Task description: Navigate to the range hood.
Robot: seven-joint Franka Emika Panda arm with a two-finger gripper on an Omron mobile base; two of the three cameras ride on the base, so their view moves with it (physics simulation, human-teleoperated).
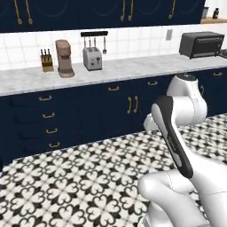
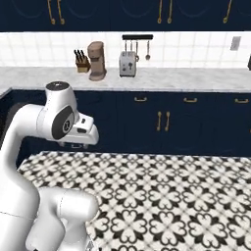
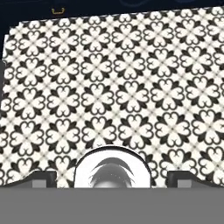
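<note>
- Left base view: the folded white arm rises from 5 o'clock and hides part of the navy cabinets. Along the marble worktop stand, from 10 o'clock toward 12, a knife block, a coffee maker and a toaster; a utensil rail hangs just above the toaster. A dark toaster oven sits at 2 o'clock. The range hood is not among these things, so its place cannot be told from here.
- Right base view: the same worktop runs across the upper third, with the knife block, coffee maker and toaster grouped near 12 o'clock. The arm occupies 8 o'clock above the patterned floor.
- Hand view: the camera looks down on the floor tiles; the pincer shows two dark tips at 7 and 5 o'clock, set well apart and holding nothing.
- Handling, as a judgement: a range hood is a rigid, heavy, fixed appliance. The task calls for driving up to it, not grasping it, so no point of hold applies.
</note>
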